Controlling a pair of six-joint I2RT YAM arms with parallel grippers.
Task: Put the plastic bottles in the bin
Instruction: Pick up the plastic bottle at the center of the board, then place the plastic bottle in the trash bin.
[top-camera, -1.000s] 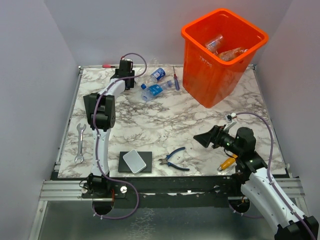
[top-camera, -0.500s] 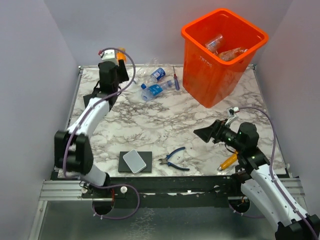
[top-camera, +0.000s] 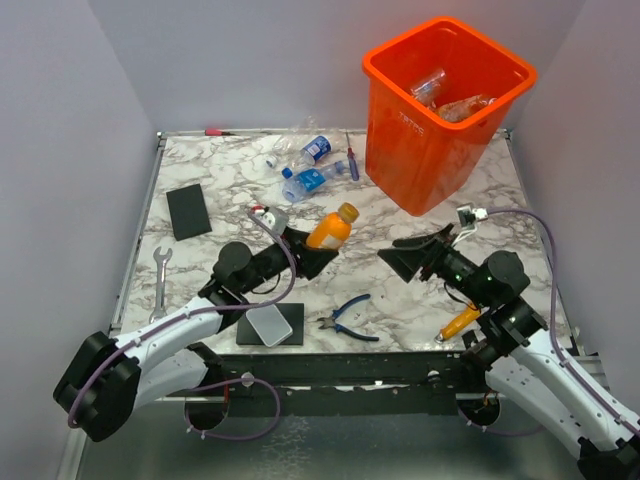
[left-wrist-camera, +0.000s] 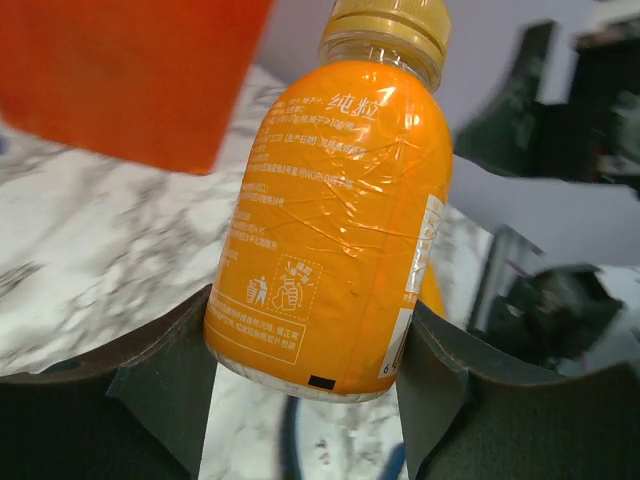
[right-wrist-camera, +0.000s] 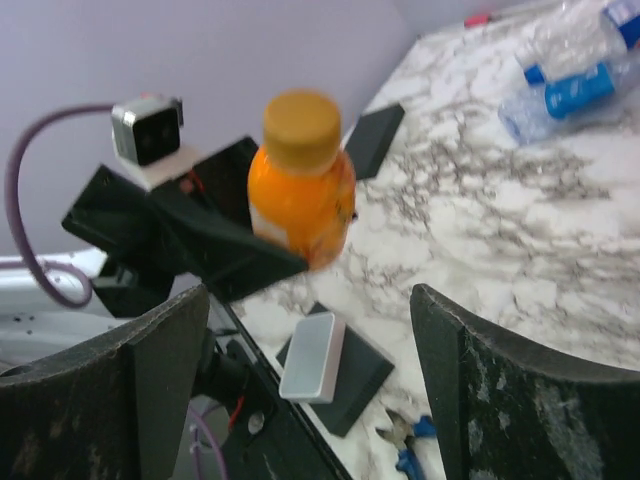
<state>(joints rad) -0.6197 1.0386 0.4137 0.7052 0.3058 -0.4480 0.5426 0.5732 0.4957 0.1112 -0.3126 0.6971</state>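
jaws grip orange bottle (top-camera: 332, 227); bin (top-camera: 420, 165) holds bottles (top-camera: 452, 102)

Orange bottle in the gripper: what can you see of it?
The orange bottle is small, plump, uncrushed, seemingly plastic, wrapped in glossy orange film with white print, with a clear neck and yellow-orange cap. The left gripper clamps its lower body from both sides, holding it above the marble table, cap tilted toward the bin.

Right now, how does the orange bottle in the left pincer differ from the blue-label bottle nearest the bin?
The orange bottle is opaque orange; the blue-label bottle is clear. The orange bottle is gripped off the table by the left pincer; the blue-label bottle lies on it. Both are outside the bin.
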